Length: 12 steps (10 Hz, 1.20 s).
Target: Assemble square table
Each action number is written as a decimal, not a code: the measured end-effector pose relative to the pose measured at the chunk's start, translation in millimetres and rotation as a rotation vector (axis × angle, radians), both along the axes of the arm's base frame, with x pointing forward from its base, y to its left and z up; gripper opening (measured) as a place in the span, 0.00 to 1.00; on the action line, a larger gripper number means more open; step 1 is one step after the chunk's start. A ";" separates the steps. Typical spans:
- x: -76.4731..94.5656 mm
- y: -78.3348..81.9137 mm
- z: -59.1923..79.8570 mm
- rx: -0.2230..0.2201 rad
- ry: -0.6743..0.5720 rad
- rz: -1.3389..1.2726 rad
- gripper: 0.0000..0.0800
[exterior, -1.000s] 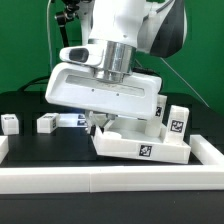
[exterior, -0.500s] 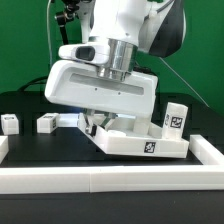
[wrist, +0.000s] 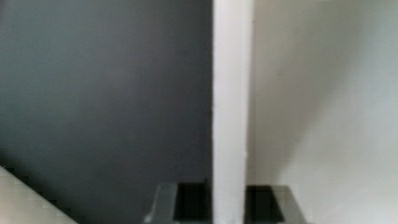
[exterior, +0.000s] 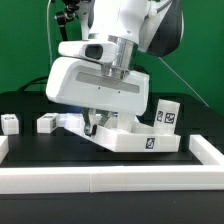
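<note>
Tabletop (exterior: 128, 141) held by its rim in the claw (exterior: 96, 126), over the middle of the black table (exterior: 25, 105).

Only the exterior view gives us the whole layout. We count one tabletop, turned at an angle to the front rail (exterior: 110, 180), with its tag (exterior: 150, 144) facing us. We also count at least four legs. The left leg (exterior: 10, 123) and the second leg (exterior: 46, 124) sit well apart from the tabletop, toward the exterior view's left. The upright leg (exterior: 167, 114) stands at the tabletop's right corner, and we cannot tell whether it is inside the tray or behind it. The wrist view shows the grip. There the thin white rim (wrist: 231, 100) runs between the two dark fingers (wrist: 178, 205), which are clamped on it.
</note>
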State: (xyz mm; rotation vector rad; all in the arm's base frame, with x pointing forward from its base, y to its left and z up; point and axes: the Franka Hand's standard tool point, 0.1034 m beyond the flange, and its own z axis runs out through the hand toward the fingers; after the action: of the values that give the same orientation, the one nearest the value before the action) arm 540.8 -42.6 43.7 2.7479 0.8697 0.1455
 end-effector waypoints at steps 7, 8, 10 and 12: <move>31.4 24.7 8.7 -0.119 0.072 0.473 0.08; 31.4 24.0 8.5 -0.136 0.086 0.529 0.08; 36.5 32.0 8.7 -0.165 0.112 0.635 0.08; 50.5 45.6 11.6 -0.204 0.136 0.758 0.08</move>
State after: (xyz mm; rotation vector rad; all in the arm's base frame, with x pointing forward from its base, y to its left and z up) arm 591.3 3.0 55.3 2.1293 1.8085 0.0022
